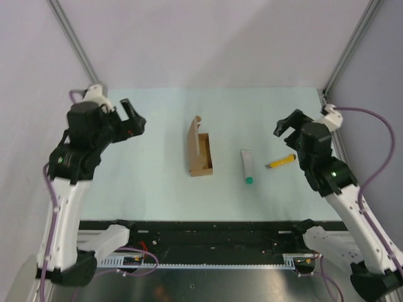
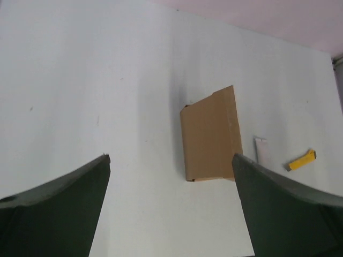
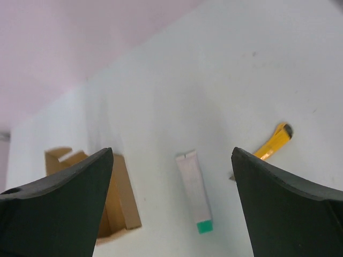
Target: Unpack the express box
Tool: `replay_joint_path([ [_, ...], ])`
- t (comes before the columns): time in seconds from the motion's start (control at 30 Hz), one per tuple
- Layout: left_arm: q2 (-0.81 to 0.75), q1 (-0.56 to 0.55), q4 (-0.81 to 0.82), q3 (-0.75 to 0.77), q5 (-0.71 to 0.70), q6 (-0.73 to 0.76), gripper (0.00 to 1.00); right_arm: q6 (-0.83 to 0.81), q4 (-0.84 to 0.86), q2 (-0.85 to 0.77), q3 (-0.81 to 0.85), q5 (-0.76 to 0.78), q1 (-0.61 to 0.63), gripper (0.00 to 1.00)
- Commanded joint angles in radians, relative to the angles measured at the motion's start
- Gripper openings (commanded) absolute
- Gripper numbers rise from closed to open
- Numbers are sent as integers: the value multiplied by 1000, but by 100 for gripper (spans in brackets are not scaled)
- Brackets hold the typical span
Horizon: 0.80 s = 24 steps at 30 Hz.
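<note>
The express box (image 1: 201,155) is a small brown cardboard box standing in the middle of the table, its flap lid raised on the left side and its inside showing. The left wrist view shows its plain outer side (image 2: 210,135); the right wrist view shows its open top (image 3: 119,195). My left gripper (image 1: 134,117) hangs open to the left of the box, apart from it. My right gripper (image 1: 288,124) hangs open at the right, above the table, holding nothing.
A white tube with a green cap (image 1: 247,167) lies just right of the box, also seen as the tube (image 3: 194,190). A yellow utility knife (image 1: 281,162) lies further right, under the right gripper. Metal frame posts rise at the back corners.
</note>
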Motion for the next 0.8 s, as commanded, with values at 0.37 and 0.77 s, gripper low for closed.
replay_joint_path([
  [0.37,-240,6,4,-72,-131,-50,100,34,-187,-247,154,360,-8,91],
  [0.77,-315,6,3,-75,-81,-62,100,-18,-210,-403,234,461,-7,90],
])
